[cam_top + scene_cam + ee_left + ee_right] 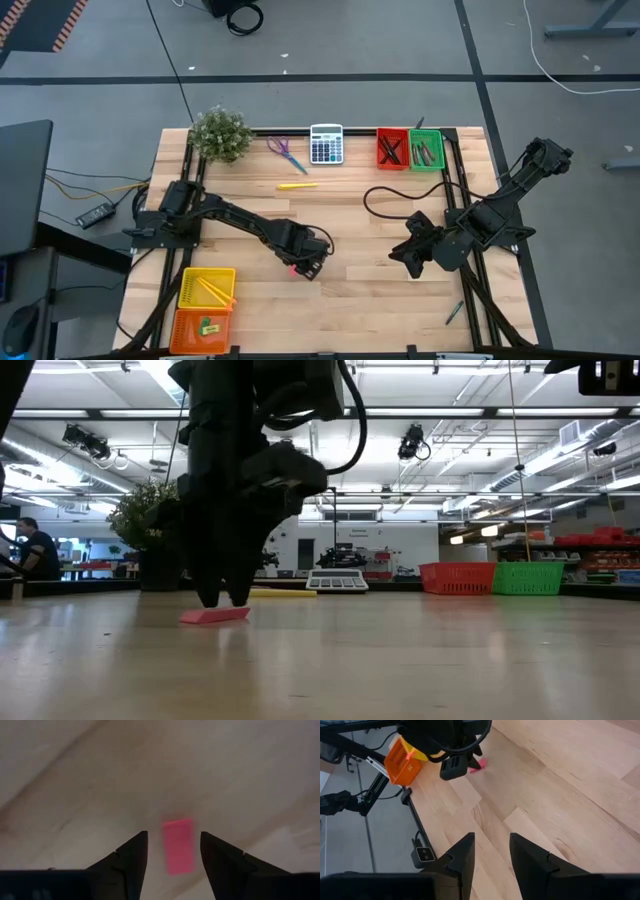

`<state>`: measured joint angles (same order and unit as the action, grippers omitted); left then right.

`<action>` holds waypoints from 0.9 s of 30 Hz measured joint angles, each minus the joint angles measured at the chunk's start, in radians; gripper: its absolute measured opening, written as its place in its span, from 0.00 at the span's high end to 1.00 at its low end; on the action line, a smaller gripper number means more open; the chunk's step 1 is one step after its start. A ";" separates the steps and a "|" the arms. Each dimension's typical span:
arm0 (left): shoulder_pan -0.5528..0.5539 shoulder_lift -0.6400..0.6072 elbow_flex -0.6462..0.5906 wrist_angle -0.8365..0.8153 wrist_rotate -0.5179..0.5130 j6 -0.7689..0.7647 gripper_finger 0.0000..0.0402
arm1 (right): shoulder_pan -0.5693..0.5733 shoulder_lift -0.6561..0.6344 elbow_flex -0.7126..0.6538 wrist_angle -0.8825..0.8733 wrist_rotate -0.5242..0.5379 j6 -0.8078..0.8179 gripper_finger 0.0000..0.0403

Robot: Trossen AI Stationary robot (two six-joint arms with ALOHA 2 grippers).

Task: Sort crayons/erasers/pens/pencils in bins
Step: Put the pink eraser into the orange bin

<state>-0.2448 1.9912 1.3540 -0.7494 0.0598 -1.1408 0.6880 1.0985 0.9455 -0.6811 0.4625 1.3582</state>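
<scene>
The small flat pink rubber eraser (178,846) lies on the pale planked wooden table (360,290), mid-table, between the spread dark tapered fingers (131,861) of the left gripper (224,600), ungripped. The right gripper (491,854) hovers apart at the table's right, its matte fingers parted, empty

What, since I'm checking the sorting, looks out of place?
A thin stick lies alone near the table's right edge. The pink eraser lies unsorted between the fingers of the open left gripper.
</scene>
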 joint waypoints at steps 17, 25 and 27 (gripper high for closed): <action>-0.056 0.043 0.004 0.006 -0.061 -0.079 0.57 | 0.000 0.000 0.000 0.003 0.006 0.003 0.68; -0.074 0.063 0.003 0.000 -0.094 -0.110 0.59 | 0.000 0.000 0.000 0.001 0.008 0.003 0.68; -0.074 0.064 0.005 -0.004 -0.092 -0.120 0.62 | 0.000 0.000 0.000 0.001 0.007 0.003 0.68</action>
<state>-0.3190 2.0550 1.3591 -0.7530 -0.0319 -1.2608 0.6880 1.0988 0.9455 -0.6806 0.4698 1.3611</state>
